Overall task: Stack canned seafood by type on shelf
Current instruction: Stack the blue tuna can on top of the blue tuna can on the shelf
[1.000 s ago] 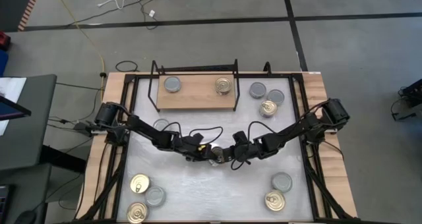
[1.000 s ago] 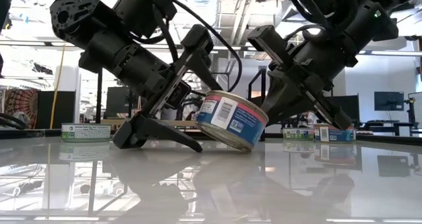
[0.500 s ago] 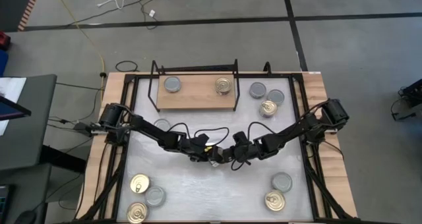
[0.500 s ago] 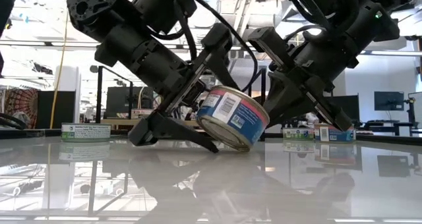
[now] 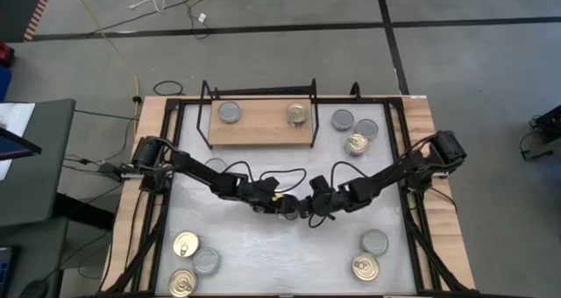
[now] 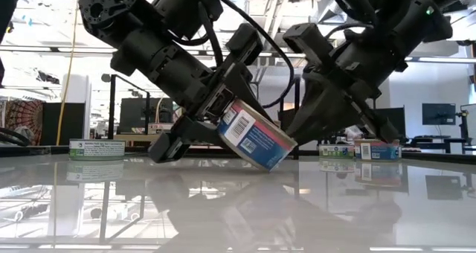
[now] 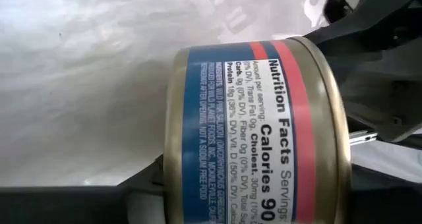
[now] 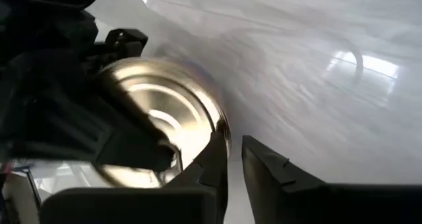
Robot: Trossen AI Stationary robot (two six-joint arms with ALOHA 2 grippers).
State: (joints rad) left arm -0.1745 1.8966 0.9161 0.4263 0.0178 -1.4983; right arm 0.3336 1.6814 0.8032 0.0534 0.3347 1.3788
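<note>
**A:** So, what is the largest thing in view, and what is different from a second ago?

**B:** Two dark arms meet low over the middle of the white tabletop (image 5: pixel 263 245). A second ago the left gripper (image 6: pixel 212 130) had its fingers spread wide beside a tilted can. Now they have closed on it.

**A:** Which can?

**B:** A blue-and-red-labelled seafood can (image 6: pixel 256 140) with a nutrition panel on its side and a gold end. It sits in the left gripper's grasp, tipped steeply, with its lower edge at or just above the tabletop. I cannot tell whether it touches.

**A:** And the right arm?

**B:** The right gripper (image 8: pixel 234 159) is just beside the can, on the side away from the left gripper. Its fingers are drawn almost together and hold nothing. One finger lies against the can's gold rim, or very near it.

**A:** What does that mean for the job?

**B:** It looks like the left arm now has the can on its own, so carrying it could come next. The wooden shelf (image 5: pixel 263 133) lies well beyond both grippers. It holds one grey-topped can (image 5: pixel 229 112) and one gold-topped can (image 5: pixel 298 114), set apart. This can's gold end suggests it belongs with the gold one. With such a steep tilt, it may need levelling before it is set down.
</note>
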